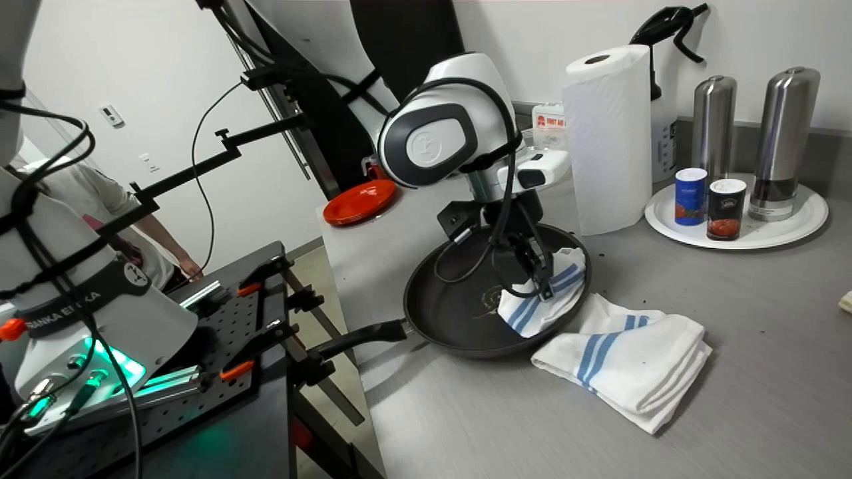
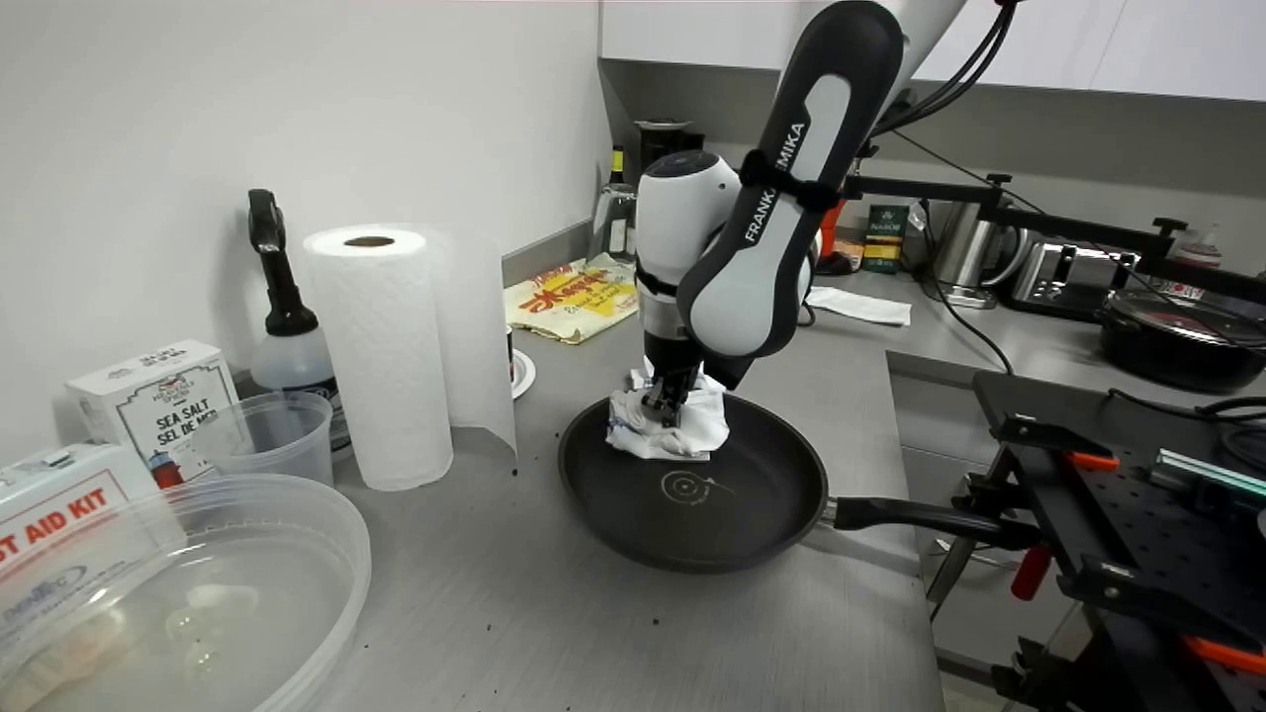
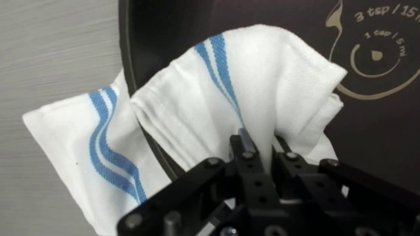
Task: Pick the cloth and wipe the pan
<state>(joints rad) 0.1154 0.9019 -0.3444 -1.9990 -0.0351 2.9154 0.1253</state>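
"Cloth (image 3: pixel 256 88) first: where is it sitting?"

"Inside the pan (image 2: pixel 712 539), bunched near the wall on the side away from the handle (image 2: pixel 930 516). In the wrist view a folded edge crosses the rim (image 3: pixel 126 49)."

"And the jaws?"

"Clenched, with a fold of it pinched between them; the gripper (image 3: pixel 261 139) reaches down inside the pan."

"What room is there?"

"Bare pan floor, printed rings (image 2: pixel 685 487) included, stretches from the cloth toward the handle. Outside, a second cloth (image 1: pixel 632 359) lies folded on the counter (image 1: pixel 479 419) just beside the rim; whether it touches the pan, I cannot tell. In an exterior view the paper towel roll (image 2: pixel 386 366) stands upright near the pan, a strip of counter between them."

"And the handle?"

"Its end reaches past the counter's edge in both exterior views."
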